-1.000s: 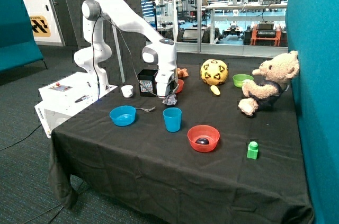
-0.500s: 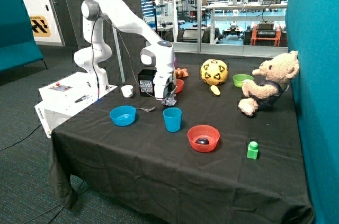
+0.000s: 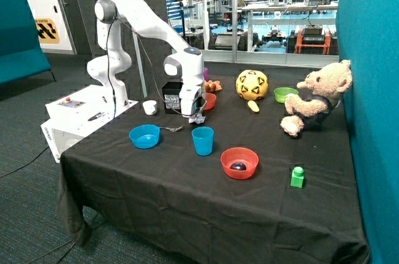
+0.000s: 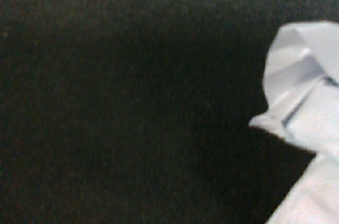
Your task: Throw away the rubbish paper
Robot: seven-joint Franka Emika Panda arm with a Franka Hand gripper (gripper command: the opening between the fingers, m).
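Holding the rubbish paper (image 3: 199, 116) clenched in its jaws, the gripper (image 3: 197, 114) had shifted slightly toward the table's (image 3: 187, 183) arm-side edge w/ paper not yet lifted off the cloth — grasp apparently done, disposal not yet.

Rubbish paper (image 4: 304, 123) cut off at wrist view's edge, blurred. Gripper (image 3: 197, 113) fingers too small to read in outside view. Dark item inside near red bowl (image 3: 239, 163) unidentifiable. Orange thing (image 3: 214, 85) behind arm partly hidden.
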